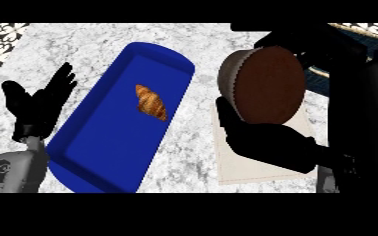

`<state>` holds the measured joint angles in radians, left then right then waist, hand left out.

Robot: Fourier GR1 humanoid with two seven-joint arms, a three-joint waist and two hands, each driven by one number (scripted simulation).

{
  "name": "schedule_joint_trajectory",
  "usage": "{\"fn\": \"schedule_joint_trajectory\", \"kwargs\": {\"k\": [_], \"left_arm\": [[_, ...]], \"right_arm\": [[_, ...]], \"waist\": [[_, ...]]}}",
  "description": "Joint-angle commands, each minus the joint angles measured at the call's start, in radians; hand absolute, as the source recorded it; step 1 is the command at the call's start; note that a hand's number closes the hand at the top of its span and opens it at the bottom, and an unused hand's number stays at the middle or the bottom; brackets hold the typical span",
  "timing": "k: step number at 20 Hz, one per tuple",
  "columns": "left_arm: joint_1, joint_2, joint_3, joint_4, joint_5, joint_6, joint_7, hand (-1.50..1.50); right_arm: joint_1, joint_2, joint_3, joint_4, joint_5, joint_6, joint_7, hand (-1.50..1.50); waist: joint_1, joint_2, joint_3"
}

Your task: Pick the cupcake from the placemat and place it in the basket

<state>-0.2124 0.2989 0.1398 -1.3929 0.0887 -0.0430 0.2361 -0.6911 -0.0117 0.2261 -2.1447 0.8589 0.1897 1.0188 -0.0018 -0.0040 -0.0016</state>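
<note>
Counter (184, 145) lies bare between tray (96, 155), holding croissant (150, 101), and placemat (255, 172); right hand (258, 140) clasps cupcake (266, 85); left hand (37, 105) rests, fingers relaxed.

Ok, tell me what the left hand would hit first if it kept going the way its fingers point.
The left hand rests open, fingers pointing up and right. That line seems to meet the blue tray at its upper rim first, though depth is unclear.
</note>
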Motion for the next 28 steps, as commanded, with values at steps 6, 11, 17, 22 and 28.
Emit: {"fn": "schedule_joint_trajectory", "kwargs": {"k": [6, 11, 17, 22, 28], "left_arm": [[0.023, -0.025, -0.014, -0.021, -0.010, -0.002, -0.019, 0.00], [-0.013, 0.000, 0.001, 0.007, -0.016, -0.007, 0.007, 0.00], [0.040, -0.014, 0.010, 0.015, 0.002, -0.042, -0.049, 0.00], [-0.009, -0.041, -0.004, 0.027, -0.044, 0.015, -0.036, 0.00], [0.024, -0.019, 0.010, -0.064, -0.009, -0.022, 0.033, 0.00]], "right_arm": [[-0.217, -0.146, -0.285, 0.259, -0.020, 0.041, -0.037, 1.50], [-0.298, -0.267, -0.359, 0.390, 0.021, 0.063, -0.058, 1.50], [-0.224, -0.376, -0.488, 0.563, -0.053, -0.012, -0.267, 1.50], [-0.166, -0.449, -0.516, 0.603, -0.088, -0.005, -0.375, 1.50], [-0.060, -0.459, -0.599, 0.721, -0.152, -0.136, -0.564, 1.50]], "waist": [[0.011, 0.004, 0.001], [0.006, 0.005, 0.001], [0.010, 0.007, 0.002], [0.005, 0.005, 0.001], [0.010, 0.005, 0.002]]}}
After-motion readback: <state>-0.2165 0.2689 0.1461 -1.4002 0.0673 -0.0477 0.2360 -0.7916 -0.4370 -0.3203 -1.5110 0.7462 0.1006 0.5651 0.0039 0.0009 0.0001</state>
